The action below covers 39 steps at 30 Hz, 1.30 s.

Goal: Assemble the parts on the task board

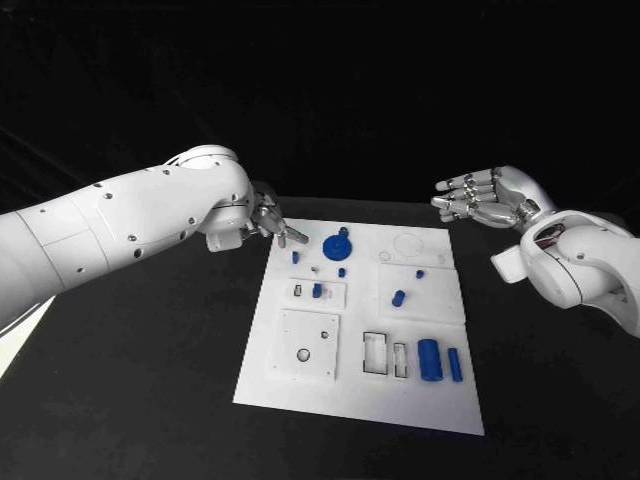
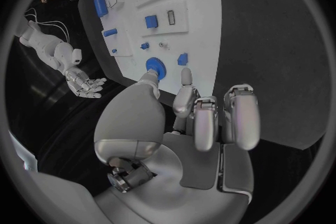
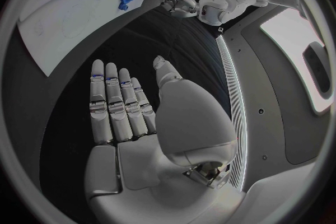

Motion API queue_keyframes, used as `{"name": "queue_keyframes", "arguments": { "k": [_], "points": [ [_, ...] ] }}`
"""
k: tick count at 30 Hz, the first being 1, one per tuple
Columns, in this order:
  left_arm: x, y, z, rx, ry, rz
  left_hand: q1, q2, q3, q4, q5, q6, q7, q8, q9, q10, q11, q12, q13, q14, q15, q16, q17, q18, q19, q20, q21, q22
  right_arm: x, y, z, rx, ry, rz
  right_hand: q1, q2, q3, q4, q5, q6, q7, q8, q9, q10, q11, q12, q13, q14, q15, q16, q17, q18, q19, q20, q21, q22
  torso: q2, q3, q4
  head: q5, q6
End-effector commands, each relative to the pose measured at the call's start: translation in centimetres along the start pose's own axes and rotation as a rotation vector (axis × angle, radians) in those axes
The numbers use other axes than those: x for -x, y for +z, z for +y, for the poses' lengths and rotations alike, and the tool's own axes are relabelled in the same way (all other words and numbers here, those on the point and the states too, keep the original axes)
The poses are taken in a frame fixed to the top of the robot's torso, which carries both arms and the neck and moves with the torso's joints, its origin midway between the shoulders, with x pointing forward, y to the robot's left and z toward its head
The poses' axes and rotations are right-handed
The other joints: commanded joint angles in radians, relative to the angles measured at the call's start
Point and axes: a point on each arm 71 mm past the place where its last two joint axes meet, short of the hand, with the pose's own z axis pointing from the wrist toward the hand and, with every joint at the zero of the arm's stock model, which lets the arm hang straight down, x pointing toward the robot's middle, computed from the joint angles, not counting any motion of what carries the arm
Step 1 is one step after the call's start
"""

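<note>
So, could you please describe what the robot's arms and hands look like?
Both arms are smooth, rounded white shells dotted with small dark screw holes. The left hand and right hand are metallic silver, with segmented fingers and glossy, bulbous thumb housings.

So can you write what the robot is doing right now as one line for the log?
left hand: nearly closed, by blue gear | right hand: open, off task board | parts: untouched
</note>
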Motion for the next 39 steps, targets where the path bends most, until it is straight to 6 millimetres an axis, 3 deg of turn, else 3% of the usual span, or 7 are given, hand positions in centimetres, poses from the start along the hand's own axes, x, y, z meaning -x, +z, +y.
{"name": "queue_keyframes", "arguments": {
  "k": [1,6,11,28,33,36,39],
  "points": [
    [-0.1,0.4,-0.3,0.007,0.072,0.007,0.010,0.001,-0.006,0.002,0.004,0.009,0.002,-0.007,-0.003,0.001,0.006,0.006,0.002,0.107,0.006,0.003,0.263,-0.002,0.065,0.008,-0.001,0.136,-0.2,0.0,0.0,0.003,0.005,0.016,-0.006,0.005,-0.001,-0.004,0.005,-0.007,0.012,-0.004,-0.001,-0.005,0.004,-0.004,-0.002,-0.002,0.000,-0.002,-0.001,0.000,0.003,0.006,-0.006,-0.001,0.001,-0.0012,-0.0007,0.002,0.000],
    [-0.6,1.3,-0.9,0.016,0.088,0.012,0.045,0.014,-0.001,-0.002,0.003,0.023,0.001,-0.014,-0.016,0.003,0.005,0.009,0.003,0.107,0.006,0.003,0.263,-0.002,0.065,0.010,-0.001,0.137,-0.4,0.1,0.1,0.004,0.007,0.020,-0.006,0.006,0.000,-0.004,0.006,-0.006,0.012,-0.003,0.000,-0.005,0.004,-0.003,-0.002,-0.001,0.000,-0.001,-0.002,0.000,0.004,0.006,-0.006,-0.001,0.001,-0.0011,-0.0022,0.003,-0.001],
    [-1.2,2.1,-1.1,0.029,0.112,0.025,0.086,0.011,0.002,-0.006,0.002,0.035,-0.001,-0.018,-0.027,0.004,0.004,0.010,0.002,0.107,0.005,0.003,0.263,-0.002,0.065,0.010,0.000,0.139,-0.5,0.1,0.1,0.005,0.007,0.023,-0.006,0.008,0.000,-0.005,0.011,-0.006,0.012,-0.003,0.000,-0.004,0.004,-0.002,-0.004,0.000,0.000,-0.001,-0.004,0.000,0.005,0.006,-0.006,0.000,0.002,-0.0019,-0.0029,0.002,-0.002],
    [-1.7,2.7,-1.6,0.031,0.124,0.034,0.094,0.020,0.002,0.000,0.002,0.056,-0.006,-0.012,-0.031,0.009,0.000,0.015,0.007,0.107,0.003,0.003,0.263,-0.003,0.066,0.009,0.003,0.142,-0.6,0.2,0.2,0.010,0.007,0.023,-0.007,0.009,0.000,-0.006,0.014,-0.006,0.012,-0.002,0.000,-0.004,0.004,-0.002,-0.004,0.000,0.000,-0.001,-0.006,0.000,0.005,0.006,-0.006,0.000,0.000,-0.0001,-0.0025,0.003,-0.007],
    [-1.7,2.7,-1.7,0.033,0.123,0.032,0.110,0.038,0.011,-0.003,0.004,0.068,-0.011,-0.006,-0.032,0.011,-0.005,0.017,0.009,0.107,-0.001,0.003,0.263,-0.003,0.067,0.006,0.003,0.143,-0.6,0.2,0.2,0.009,0.007,0.024,-0.007,0.009,0.000,-0.006,0.014,-0.006,0.012,-0.002,0.000,-0.004,0.004,-0.002,-0.004,0.000,0.000,-0.001,-0.006,0.000,0.005,0.006,-0.006,0.000,0.000,-0.0005,-0.0020,0.003,-0.007],
    [-1.7,2.7,-1.7,0.036,0.120,0.027,0.172,0.066,0.050,-0.025,0.007,0.073,-0.020,0.002,-0.029,0.011,-0.013,0.016,0.008,0.107,-0.008,0.003,0.263,-0.003,0.067,0.001,0.004,0.144,-0.6,0.2,0.2,0.009,0.008,0.025,-0.007,0.009,0.000,-0.006,0.014,-0.006,0.012,-0.002,0.000,-0.004,0.004,-0.002,-0.004,0.000,0.000,-0.001,-0.006,0.000,0.005,0.006,-0.006,0.000,0.001,-0.0005,-0.0023,0.004,-0.007],
    [-1.7,2.8,-1.6,0.039,0.118,0.026,0.207,0.076,0.078,-0.036,0.007,0.072,-0.024,0.005,-0.028,0.011,-0.017,0.015,0.008,0.107,-0.011,0.003,0.263,-0.004,0.067,-0.003,0.005,0.146,-0.6,0.2,0.2,0.009,0.008,0.025,-0.007,0.009,0.000,-0.006,0.014,-0.006,0.012,-0.002,0.000,-0.004,0.004,-0.002,-0.004,0.000,0.000,-0.001,-0.006,0.000,0.005,0.006,-0.006,0.000,0.001,-0.0007,-0.0019,0.003,-0.007]
  ]
}}
